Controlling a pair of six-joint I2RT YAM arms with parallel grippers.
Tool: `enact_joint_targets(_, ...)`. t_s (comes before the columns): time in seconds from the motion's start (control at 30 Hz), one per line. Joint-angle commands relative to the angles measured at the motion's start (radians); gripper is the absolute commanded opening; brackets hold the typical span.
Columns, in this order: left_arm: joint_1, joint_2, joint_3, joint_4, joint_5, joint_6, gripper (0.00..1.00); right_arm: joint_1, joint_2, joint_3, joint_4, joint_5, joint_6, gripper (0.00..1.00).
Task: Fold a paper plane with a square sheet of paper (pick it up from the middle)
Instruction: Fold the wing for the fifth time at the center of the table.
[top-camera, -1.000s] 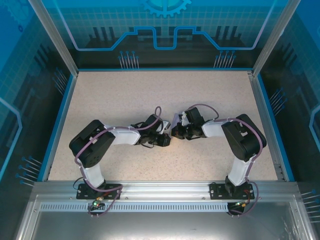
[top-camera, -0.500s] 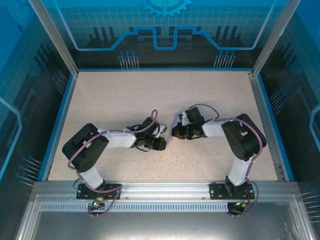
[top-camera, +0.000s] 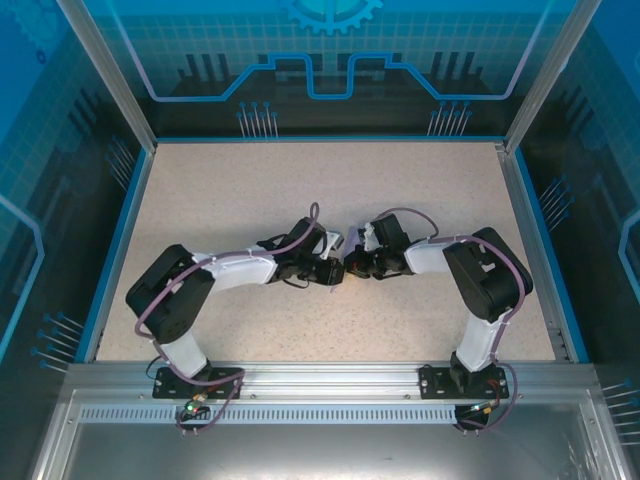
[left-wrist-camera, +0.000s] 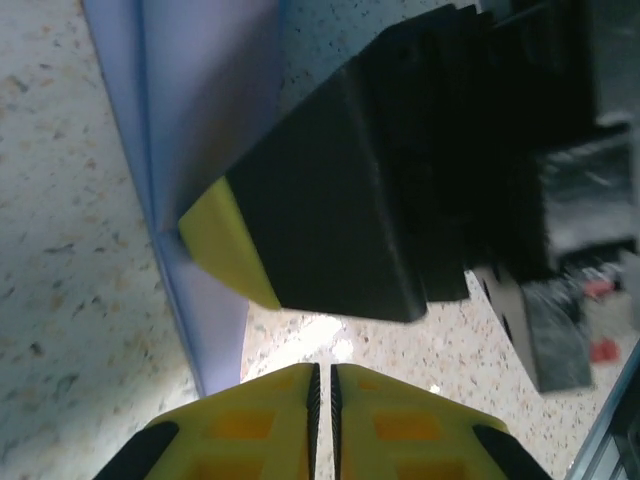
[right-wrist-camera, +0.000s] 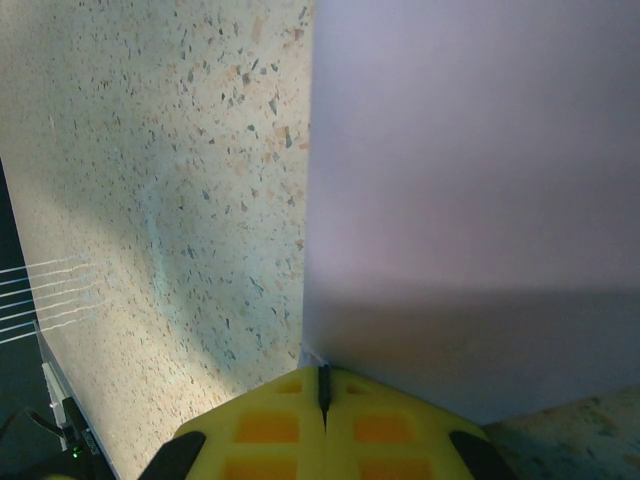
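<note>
Lavender paper (right-wrist-camera: 470, 180) extends straight ahead from the clamping right claw (right-wrist-camera: 323, 378).

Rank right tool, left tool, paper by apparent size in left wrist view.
Largest: right tool.
Then paper and left tool, which look alike. Both are partly cut off and the left tool is nearest the camera, so they stay unranked.

Enclosure and work surface
Speckled beige table top (top-camera: 250, 190) with blue edging (top-camera: 117, 250); aluminium corner posts (top-camera: 105, 70); blue circuit-pattern wall panels (top-camera: 330, 50) far, left and right; aluminium rail (top-camera: 330, 378) near.
</note>
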Motion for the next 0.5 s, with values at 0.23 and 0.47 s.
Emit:
enact_joint_targets(0.23,0.007,0.092,-0.012,0.011,0.000,0.019,0.14,-0.024,0.013,-0.047,-0.088,0.048,0.005,0.04)
enact_joint_targets(0.47,0.011,0.104,-0.066,0.012,-0.030,0.030,0.14,-0.026,-0.013,-0.036,-0.113,0.052,-0.001,0.04)
